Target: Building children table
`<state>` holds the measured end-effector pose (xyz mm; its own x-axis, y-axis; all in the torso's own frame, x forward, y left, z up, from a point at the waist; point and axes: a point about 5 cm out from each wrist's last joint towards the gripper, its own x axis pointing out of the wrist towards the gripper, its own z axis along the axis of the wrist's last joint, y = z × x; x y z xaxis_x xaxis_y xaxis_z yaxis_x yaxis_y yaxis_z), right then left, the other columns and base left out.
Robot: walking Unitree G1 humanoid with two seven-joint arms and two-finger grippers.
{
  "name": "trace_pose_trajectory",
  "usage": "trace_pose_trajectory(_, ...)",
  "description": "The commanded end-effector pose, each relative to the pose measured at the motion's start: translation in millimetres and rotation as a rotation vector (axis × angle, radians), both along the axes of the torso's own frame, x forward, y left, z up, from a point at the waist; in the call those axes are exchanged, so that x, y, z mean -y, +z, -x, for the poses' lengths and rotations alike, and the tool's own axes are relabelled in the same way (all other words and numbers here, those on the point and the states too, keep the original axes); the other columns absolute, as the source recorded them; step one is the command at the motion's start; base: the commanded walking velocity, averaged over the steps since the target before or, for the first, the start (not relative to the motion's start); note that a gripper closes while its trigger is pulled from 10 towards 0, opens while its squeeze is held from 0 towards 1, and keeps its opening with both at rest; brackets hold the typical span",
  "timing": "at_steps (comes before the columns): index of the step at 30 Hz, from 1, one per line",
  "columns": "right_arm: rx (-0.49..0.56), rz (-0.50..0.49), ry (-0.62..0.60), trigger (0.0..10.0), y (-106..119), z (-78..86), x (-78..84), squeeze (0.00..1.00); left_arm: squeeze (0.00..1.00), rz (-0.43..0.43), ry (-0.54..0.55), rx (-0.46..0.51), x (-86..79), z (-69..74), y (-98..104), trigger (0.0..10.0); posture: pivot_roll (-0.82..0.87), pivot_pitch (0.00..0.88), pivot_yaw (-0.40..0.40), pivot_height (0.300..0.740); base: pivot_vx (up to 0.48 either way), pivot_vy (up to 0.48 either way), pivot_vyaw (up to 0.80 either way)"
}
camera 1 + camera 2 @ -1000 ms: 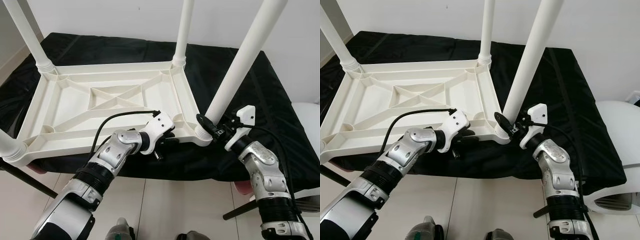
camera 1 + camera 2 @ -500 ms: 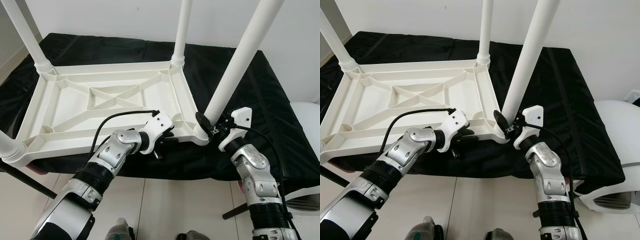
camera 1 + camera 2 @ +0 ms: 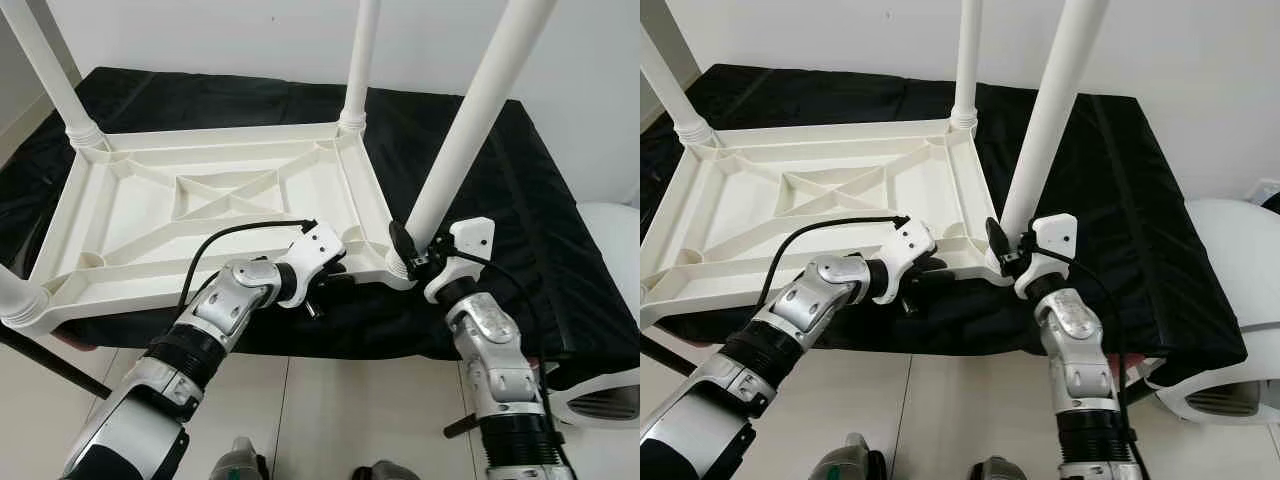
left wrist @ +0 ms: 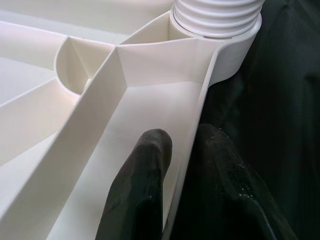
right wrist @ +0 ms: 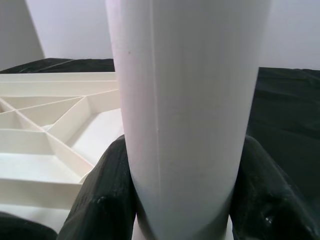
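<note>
My right hand [image 3: 412, 252] has crept closer, clamped around the near-right leg [image 3: 470, 120]. Left hand [image 4: 182, 165] pinches the upturned tabletop [image 3: 150, 215] rim on the black-covered table [image 3: 520, 200]. Three legs stand fitted; screwing in the fourth remains, I judge.

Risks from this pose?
1. The right tool clamps the near-right leg just above its socket; if the leg leans, it may cross-thread.
2. The left tool pinches only the thin rim of the tabletop; twisting the leg could make it slip on the black cloth.
</note>
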<state>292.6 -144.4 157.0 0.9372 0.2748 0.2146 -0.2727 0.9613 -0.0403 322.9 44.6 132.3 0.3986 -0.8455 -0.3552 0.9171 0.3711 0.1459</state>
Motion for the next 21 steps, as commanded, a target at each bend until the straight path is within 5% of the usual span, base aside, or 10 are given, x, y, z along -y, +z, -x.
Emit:
trace_pose_trajectory(1, 0.013, -0.027, 0.069, 0.0, 1.5, 3.5, -27.2, 0.0, 0.0, -0.009, -0.091, -0.006, 9.9, 4.6, 2.3, 10.0, -0.01, 0.029, 0.008, 0.74, 0.0, 0.0, 0.0)
trace_pose_trajectory(21, -0.065, -0.068, -0.227, 0.0, -11.7, 2.6, -47.4, 0.0, 0.0, -0.005, -0.086, -0.007, 9.1, 4.9, 3.5, 10.0, 0.0, 0.035, 0.006, 0.74, 0.0, 0.0, 0.0)
